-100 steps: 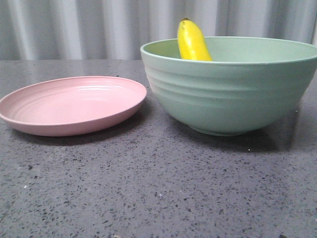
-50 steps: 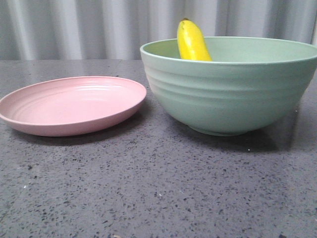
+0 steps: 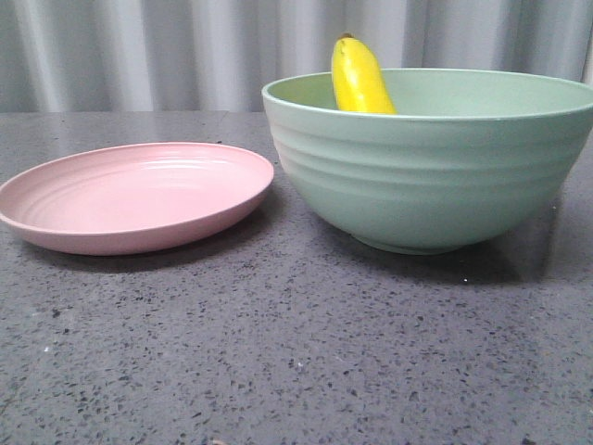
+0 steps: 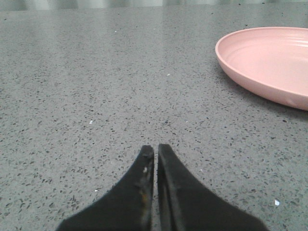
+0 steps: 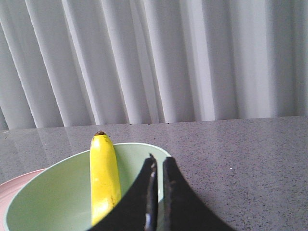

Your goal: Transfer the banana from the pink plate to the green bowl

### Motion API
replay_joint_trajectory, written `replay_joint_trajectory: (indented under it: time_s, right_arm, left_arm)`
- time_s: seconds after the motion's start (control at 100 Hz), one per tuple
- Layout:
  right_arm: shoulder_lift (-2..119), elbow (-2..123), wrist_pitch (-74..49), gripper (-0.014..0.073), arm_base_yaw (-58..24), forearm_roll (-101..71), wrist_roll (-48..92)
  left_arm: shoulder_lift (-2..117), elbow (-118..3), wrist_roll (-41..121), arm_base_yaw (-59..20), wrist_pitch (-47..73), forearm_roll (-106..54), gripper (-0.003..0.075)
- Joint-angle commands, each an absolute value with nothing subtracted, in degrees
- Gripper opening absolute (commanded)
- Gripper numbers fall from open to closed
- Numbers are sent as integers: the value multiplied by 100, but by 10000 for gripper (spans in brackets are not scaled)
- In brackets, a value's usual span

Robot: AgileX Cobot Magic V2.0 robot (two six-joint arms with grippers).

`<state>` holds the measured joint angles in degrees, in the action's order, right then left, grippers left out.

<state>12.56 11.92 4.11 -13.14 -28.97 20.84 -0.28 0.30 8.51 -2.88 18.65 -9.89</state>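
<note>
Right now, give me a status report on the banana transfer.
Left gripper shut, empty. Right gripper shut, empty. Banana in green bowl; pink plate bare. Nothing in the way.

The yellow banana point(image 3: 358, 78) leans, seemingly upright, inside the green bowl point(image 3: 431, 171), beside the bare pink plate point(image 3: 134, 197).

Yellow banana point(image 3: 358, 79), sage-green bowl point(image 3: 435, 167)
</note>
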Motion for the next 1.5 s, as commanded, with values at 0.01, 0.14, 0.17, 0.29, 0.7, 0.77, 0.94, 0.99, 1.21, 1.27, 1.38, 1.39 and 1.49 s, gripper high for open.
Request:
replay_joint_trajectory:
  time_s: [0.01,0.14,0.17,0.29,0.7,0.77,0.94,0.99,1.21,1.27,1.38,1.39,1.49]
  right_arm:
    - [1285,1330,838,-62,-1303,-2888,2122]
    - [1285,1217,1054,-62,-1303,-2863,2122]
    - [1285,1166,1155,-62,-1278,-2863,2122]
    - [1258,791,1861,-62,-1010,-2620,2106]
    - [284,-192,839,-62,601,-97,-285]
    - [31,-192,277,-62,742,0,-285]
    - [-167,-192,-1260,-62,786,0,-285]
    - [-167,-192,-1610,-62,786,0,-285]
    - [-167,-192,-1777,-62,786,0,-285]
    - [-167,-192,-1777,-62,786,0,-285]
    - [-167,-192,-1777,-62,786,0,-285]
    - [-167,-192,-1777,-62,786,0,-285]
    - [-167,-192,-1777,-62,786,0,-285]
  left_arm:
    - [-192,77,838,-277,1519,-1000,-20]
    - [-192,77,838,-277,1519,-1000,-20]
    - [-192,77,838,-277,1519,-1000,-20]
    - [-192,77,838,-277,1519,-1000,-20]
    - [-192,77,838,-277,1519,-1000,-20]
    - [-192,77,838,-277,1519,-1000,-20]
    - [-192,77,838,-277,1487,-1000,-20]
    - [-192,77,838,-277,1487,-1000,-20]
    - [-192,77,838,-277,1487,-1000,-20]
    - [-192,77,838,-277,1487,-1000,-20]
    - [-192,77,838,-277,1487,-1000,-20]
    - [-192,77,838,-277,1487,-1000,-20]
    - [-192,77,838,-277,1487,-1000,-20]
